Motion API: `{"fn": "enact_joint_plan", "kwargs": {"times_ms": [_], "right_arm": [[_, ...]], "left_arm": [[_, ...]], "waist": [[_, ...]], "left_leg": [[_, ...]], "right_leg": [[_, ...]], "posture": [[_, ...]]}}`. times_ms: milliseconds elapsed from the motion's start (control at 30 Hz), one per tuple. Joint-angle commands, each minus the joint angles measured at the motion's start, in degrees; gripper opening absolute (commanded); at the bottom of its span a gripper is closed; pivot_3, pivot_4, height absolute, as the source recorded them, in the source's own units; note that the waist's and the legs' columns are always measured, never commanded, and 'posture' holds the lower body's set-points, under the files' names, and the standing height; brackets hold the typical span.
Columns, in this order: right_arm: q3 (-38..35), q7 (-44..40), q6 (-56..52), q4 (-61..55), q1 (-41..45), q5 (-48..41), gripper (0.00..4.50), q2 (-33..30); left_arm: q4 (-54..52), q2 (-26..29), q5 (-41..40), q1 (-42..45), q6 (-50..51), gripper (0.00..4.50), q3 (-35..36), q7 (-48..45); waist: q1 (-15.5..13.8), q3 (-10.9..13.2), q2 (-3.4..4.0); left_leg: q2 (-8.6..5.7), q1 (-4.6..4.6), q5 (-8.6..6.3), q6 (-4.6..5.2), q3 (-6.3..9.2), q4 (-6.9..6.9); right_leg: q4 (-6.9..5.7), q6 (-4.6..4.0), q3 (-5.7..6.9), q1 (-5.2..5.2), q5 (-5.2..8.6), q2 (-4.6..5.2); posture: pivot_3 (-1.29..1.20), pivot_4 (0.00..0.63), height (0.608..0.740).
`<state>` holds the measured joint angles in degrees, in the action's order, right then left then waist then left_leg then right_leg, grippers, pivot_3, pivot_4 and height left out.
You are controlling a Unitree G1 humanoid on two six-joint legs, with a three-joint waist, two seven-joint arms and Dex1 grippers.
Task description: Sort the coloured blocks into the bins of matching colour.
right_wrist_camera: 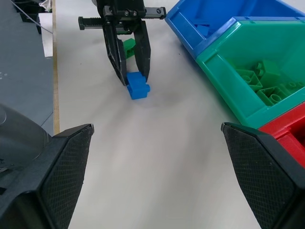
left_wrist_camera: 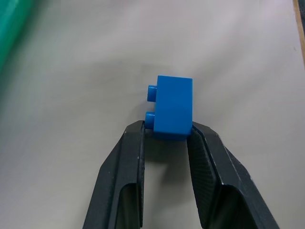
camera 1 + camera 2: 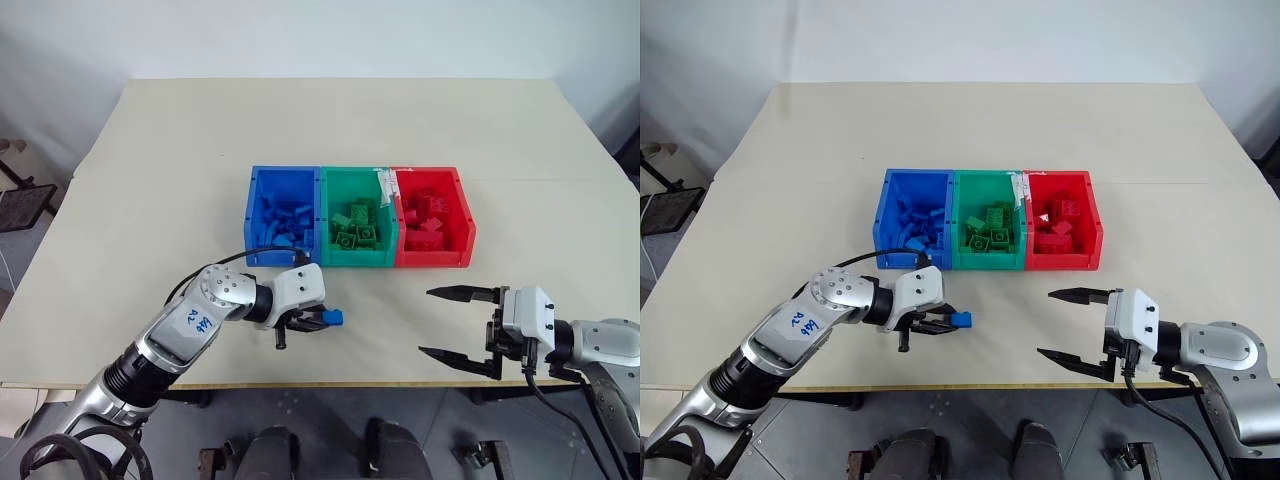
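Worktop (image 3: 150, 180): pale cream, under everything.
Left fingers (image 2: 164, 138): clenched on a blue block (image 2: 174, 107), low over the near worktop.
Right fingers (image 3: 455, 322): spread wide, grasping nothing, near right edge.
Green block (image 1: 128, 46): lies behind the left fingers.
Bins (image 3: 360, 262): blue, green, red from left to right, centre, each containing matching blocks.

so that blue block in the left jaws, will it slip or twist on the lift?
Blue block looks rigid, probably light. The jaws pinch only its near end, so it might pivot. Glossy plastic could slip; the studs may help.
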<state>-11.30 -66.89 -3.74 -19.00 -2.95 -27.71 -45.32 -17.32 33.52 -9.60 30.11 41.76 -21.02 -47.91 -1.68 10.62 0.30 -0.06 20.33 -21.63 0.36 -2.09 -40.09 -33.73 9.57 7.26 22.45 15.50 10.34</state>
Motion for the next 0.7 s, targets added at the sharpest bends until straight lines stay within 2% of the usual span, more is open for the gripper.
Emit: {"fn": "enact_joint_plan", "kwargs": {"times_ms": [33, 133, 300, 400, 467, 533, 700], "right_arm": [[-4.4, 4.4, 0.9, -4.1, -0.8, -3.2, 4.5, 2.6], [-7.4, 9.0, -2.0, -6.2, -0.2, -6.7, 4.5, 4.5], [-8.4, 16.0, -5.2, -6.1, 4.7, -9.1, 4.5, 6.8], [-7.5, 16.3, -6.2, -6.2, 6.2, -9.0, 4.5, 6.4], [-7.0, 15.7, -6.4, -5.8, 7.0, -8.6, 4.5, 6.1], [-6.5, 15.0, -6.2, -5.1, 7.5, -8.1, 4.5, 5.8], [-5.3, 12.9, -4.9, -3.1, 8.6, -6.6, 4.5, 5.9]], "left_arm": [[-1.0, -8.5, -5.1, -1.7, -1.1, 0.93, 19.5, 13.4], [-0.9, -13.0, -5.8, -1.1, 0.3, 0.93, 25.9, 19.9], [8.5, -14.9, -2.4, 5.3, -3.7, 0.93, 24.4, 24.2], [14.0, -15.6, -1.2, 8.8, -5.3, 0.93, 23.7, 25.8], [15.8, -15.7, -2.5, 10.1, -5.2, 1.69, 23.7, 24.4], [15.7, -15.0, -3.2, 10.3, -5.5, 2.24, 23.8, 23.0], [13.1, -10.7, -4.8, 6.3, -10.2, 3.77, 26.3, 18.1]], "waist": [[0.0, 0.0, -0.02], [0.1, 0.0, -0.01], [-0.3, 0.0, -0.05], [-0.4, 0.0, -0.05], [-0.3, 0.0, -0.05], [0.0, 0.0, -0.05], [0.4, 0.0, -0.05]], "left_leg": [[0.02, 0.03, 0.0, 0.0, 0.04, -0.03], [0.02, 0.01, 0.0, 0.0, 0.07, -0.04], [-0.03, -0.03, 0.0, 0.0, 0.05, -0.06], [-0.05, -0.02, 0.0, 0.0, 0.03, -0.05], [-0.05, -0.02, 0.0, 0.0, 0.02, 0.02], [-0.04, -0.02, 0.0, 0.0, 0.02, 0.08], [-0.03, -0.02, 0.0, 0.0, 0.03, 0.12]], "right_leg": [[0.01, 0.0, 0.03, 0.0, 0.0, 0.0], [-0.04, 0.0, 0.04, 0.0, 0.0, 0.01], [-0.05, 0.01, 0.04, -0.04, -0.01, 0.03], [-0.04, 0.01, 0.03, -0.02, -0.01, 0.03], [-0.04, 0.01, 0.04, 0.0, -0.01, 0.03], [-0.03, 0.03, 0.07, 0.03, -0.01, 0.03], [-0.04, 0.04, 0.12, 0.04, -0.02, 0.03]], "posture": [[0.0, 0.15, 0.74], [0.0, 0.15, 0.74], [0.0, 0.15, 0.74], [0.0, 0.15, 0.74], [0.0, 0.15, 0.74], [0.0, 0.15, 0.74], [0.0, 0.15, 0.74]]}}
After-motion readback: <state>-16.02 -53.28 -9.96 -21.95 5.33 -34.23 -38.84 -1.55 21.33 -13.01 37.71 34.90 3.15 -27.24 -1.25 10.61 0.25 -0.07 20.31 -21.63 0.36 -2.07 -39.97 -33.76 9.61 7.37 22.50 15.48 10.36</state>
